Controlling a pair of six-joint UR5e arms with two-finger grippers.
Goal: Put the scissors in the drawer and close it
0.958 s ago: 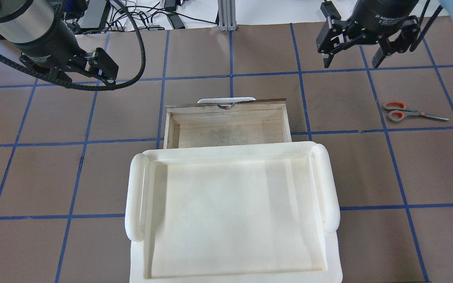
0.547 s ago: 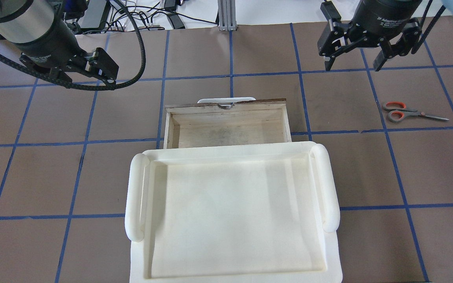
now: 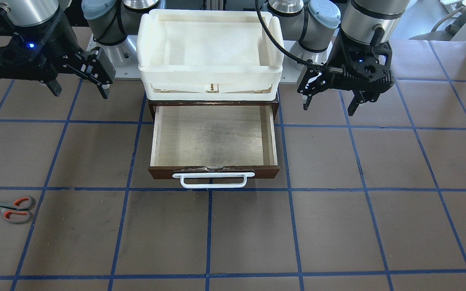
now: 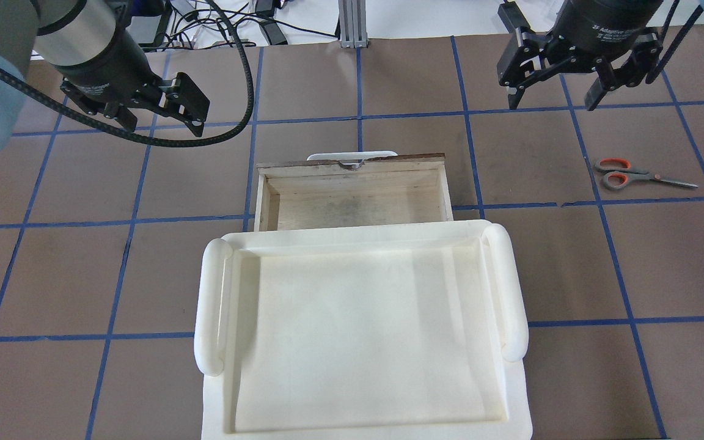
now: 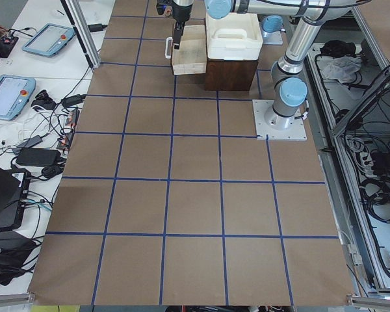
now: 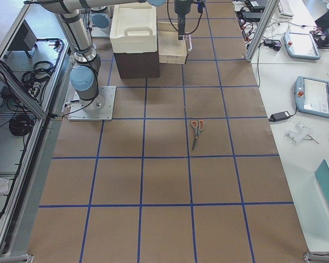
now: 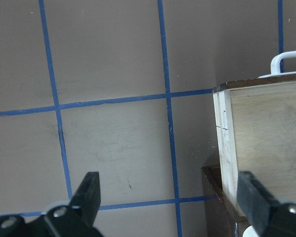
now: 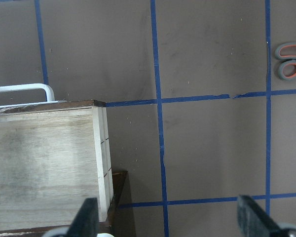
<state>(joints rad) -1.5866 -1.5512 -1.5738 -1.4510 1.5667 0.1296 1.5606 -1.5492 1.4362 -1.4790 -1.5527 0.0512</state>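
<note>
The scissors [image 4: 633, 174] lie flat on the brown table to the right of the drawer, handles toward it; they also show in the front view [image 3: 8, 208] and the right wrist view [image 8: 291, 61]. The drawer [image 4: 352, 205] is pulled open, with nothing in its pale interior [image 3: 212, 139], and its white bar handle [image 3: 212, 180] faces away from me. My right gripper [image 4: 552, 104] is open and empty, in the air beyond and left of the scissors. My left gripper [image 4: 159, 125] is open and empty, in the air left of the drawer's front.
A white plastic tray [image 4: 211, 305] sits on top of the dark brown cabinet [image 5: 231, 75] that holds the drawer. Blue tape lines grid the table. Cables and an aluminium post [image 4: 352, 24] stand at the far edge.
My left gripper has moved right, toward the drawer's front left corner. My right gripper has hardly moved. Scissors and drawer have not moved.
</note>
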